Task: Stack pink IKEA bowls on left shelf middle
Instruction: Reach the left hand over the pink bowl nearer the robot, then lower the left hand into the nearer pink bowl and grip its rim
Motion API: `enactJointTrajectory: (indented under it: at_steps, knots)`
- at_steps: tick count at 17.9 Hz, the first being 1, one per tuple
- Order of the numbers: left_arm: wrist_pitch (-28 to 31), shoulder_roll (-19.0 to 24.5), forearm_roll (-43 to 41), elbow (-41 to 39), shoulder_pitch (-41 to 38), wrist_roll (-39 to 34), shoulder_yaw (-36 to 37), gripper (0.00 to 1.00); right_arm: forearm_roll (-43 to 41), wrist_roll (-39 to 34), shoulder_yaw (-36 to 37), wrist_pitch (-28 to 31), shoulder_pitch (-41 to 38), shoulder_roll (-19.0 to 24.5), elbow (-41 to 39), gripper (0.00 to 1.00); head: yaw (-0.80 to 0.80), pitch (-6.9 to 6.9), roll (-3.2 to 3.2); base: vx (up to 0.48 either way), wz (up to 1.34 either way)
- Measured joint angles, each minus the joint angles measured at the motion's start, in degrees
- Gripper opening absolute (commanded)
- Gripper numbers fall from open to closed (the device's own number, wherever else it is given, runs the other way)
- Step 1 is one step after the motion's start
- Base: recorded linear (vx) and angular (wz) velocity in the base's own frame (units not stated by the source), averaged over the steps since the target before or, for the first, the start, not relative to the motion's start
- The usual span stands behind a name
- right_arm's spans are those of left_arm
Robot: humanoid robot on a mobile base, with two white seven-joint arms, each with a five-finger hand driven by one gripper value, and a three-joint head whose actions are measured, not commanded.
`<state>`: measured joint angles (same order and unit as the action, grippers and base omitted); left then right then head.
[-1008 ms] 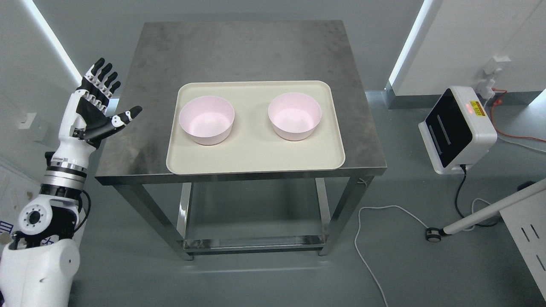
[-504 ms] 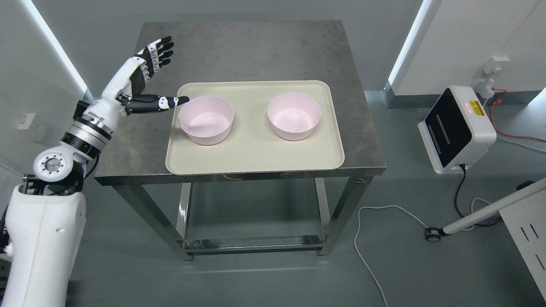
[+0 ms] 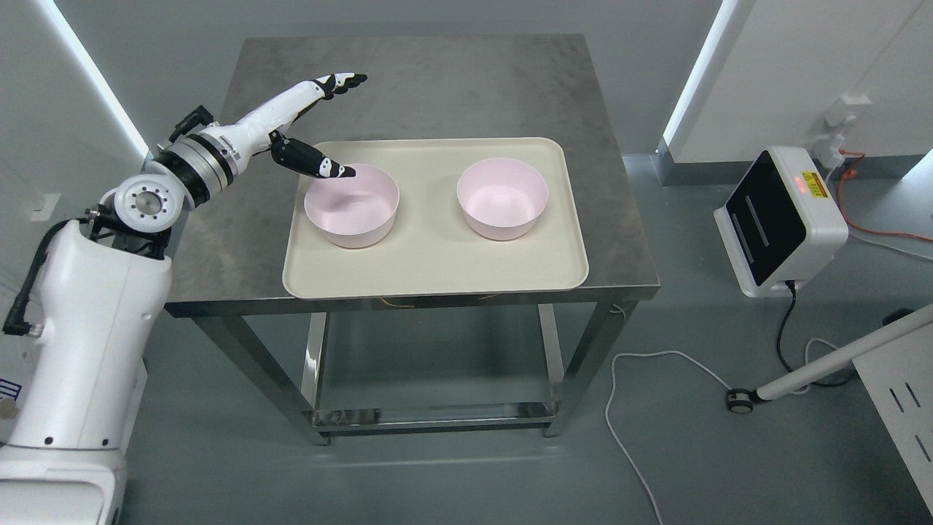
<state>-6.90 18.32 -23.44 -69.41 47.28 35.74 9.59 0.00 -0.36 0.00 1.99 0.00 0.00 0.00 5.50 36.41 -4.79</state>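
Hovering spread and empty, left hand [image 3: 315,124] sits at 10 o'clock of near bowl [image 3: 352,204], thumb over its rim; far bowl [image 3: 502,197] lies at 3 o'clock on tray [image 3: 437,270].

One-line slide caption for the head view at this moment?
Left hand, fingers spread, reaches over the rim of the left pink bowl; second pink bowl sits beside it on the cream tray.

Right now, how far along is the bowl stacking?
Nothing is stacked yet: the left bowl and right bowl sit apart on the tray. In hand: the open left hand is at the left bowl's rim, thumb over it, not gripping. Left: grasp, lift, nest into the other.
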Motion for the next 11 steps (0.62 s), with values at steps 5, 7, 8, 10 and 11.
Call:
enactJointTrajectory:
  at_steps: [5, 7, 8, 10, 11]
  knots:
    - [-0.2, 0.5, -4.0, 3.8, 2.4, 4.9, 2.8, 0.98, 0.0, 0.0, 0.0, 0.0, 0.0, 0.0, 0.0, 1.00, 0.00, 0.00, 0.00, 0.000, 0.00]
    - [0.0, 0.8, -5.4, 5.2, 3.1, 5.5, 3.7, 0.98, 0.0, 0.0, 0.0, 0.0, 0.0, 0.0, 0.0, 1.00, 0.00, 0.00, 0.00, 0.000, 0.00]
    - [0.1, 0.9, -6.4, 5.9, 3.5, 5.7, 4.1, 0.98, 0.0, 0.0, 0.0, 0.0, 0.0, 0.0, 0.0, 1.00, 0.00, 0.00, 0.00, 0.000, 0.00]
    - [0.2, 1.0, -8.1, 7.1, 4.0, 5.9, 4.8, 0.95, 0.0, 0.0, 0.0, 0.1, 0.0, 0.0, 0.0, 1.00, 0.00, 0.00, 0.00, 0.000, 0.00]
    - [0.2, 1.0, -8.7, 7.6, 4.2, 6.0, 5.1, 0.94, 0.0, 0.0, 0.0, 0.2, 0.0, 0.0, 0.0, 1.00, 0.00, 0.00, 0.00, 0.000, 0.00]
